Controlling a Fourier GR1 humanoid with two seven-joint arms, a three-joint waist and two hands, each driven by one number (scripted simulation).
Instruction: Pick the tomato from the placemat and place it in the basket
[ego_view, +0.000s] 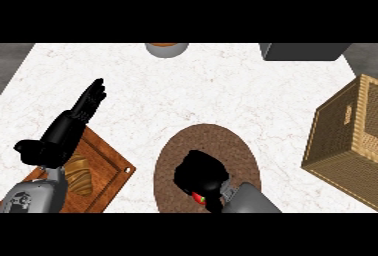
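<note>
1. Counter (184, 95): white marbled top, filling most of the head view.
2. Placemat (236, 145): brown, oval, lying on the counter in front of me, right of centre.
3. My right hand (201, 172): black, over the near part of the placemat, fingers curled down around the tomato.
4. Tomato (198, 198): red, with a speck of green; only a small part shows under my right hand, at the near edge of the placemat. It is still over the placemat, well apart from the basket.
5. Basket (341, 145): woven wicker, box-shaped, at the right edge of the counter, partly cut off by the view.
6. My left hand (74, 120): black, fingers straight and pointing away from me, holding nothing, over the counter at the left.
7. Cutting board (103, 175): wooden, reddish brown, at the lower left, partly under my left forearm.
8. Bread (80, 175): a golden-brown piece lying on the cutting board; exact kind I cannot tell.
9. Grey round vessel (167, 49): at the far edge, cut off by the view.
10. Dark grey object (303, 51): at the far right edge, also cut off.
</note>
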